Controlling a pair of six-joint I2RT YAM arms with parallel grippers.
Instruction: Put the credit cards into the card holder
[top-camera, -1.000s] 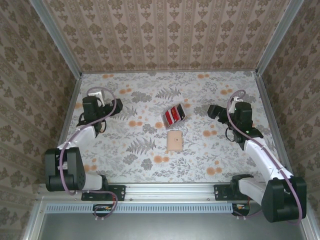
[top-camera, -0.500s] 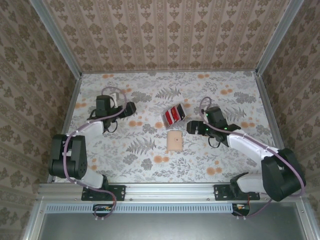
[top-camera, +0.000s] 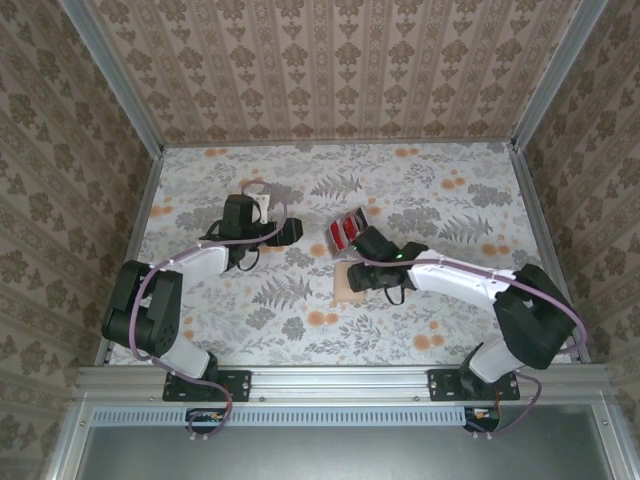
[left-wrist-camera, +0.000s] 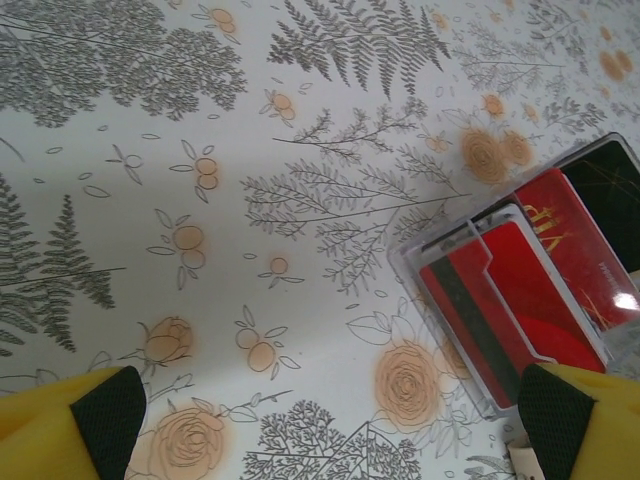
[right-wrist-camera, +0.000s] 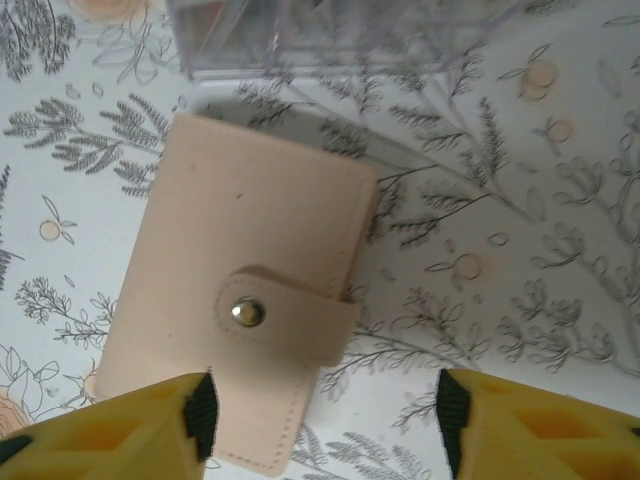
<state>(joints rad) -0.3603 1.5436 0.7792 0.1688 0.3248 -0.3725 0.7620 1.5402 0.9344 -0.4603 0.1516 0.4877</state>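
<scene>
1. Our right gripper (right-wrist-camera: 325, 410) hangs over the small tan leather-like folding card holder (right-wrist-camera: 240, 250) with its jaws apart. The holder lies shut, one corner beneath one finger and its snap tab (right-wrist-camera: 247, 313) in the gap.
2. To open it cleanly, we should centre the gap on the tab's free end and pinch only that flap.
3. Our left gripper (left-wrist-camera: 330, 410), jaws wide apart, has the glossy red credit cards (left-wrist-camera: 510, 300) in a clear plastic case (left-wrist-camera: 410, 265) just ahead of one finger. It could steady the holder.

Card holder (right-wrist-camera: 230, 230): was matt tan leather-look, stitched, with shiny metal snap (right-wrist-camera: 246, 313). Credit cards (left-wrist-camera: 500, 290): were glossy red plastic, inside a clear plastic case (right-wrist-camera: 350, 45). Bench (left-wrist-camera: 150, 200): looked smooth, floral-printed.
</scene>
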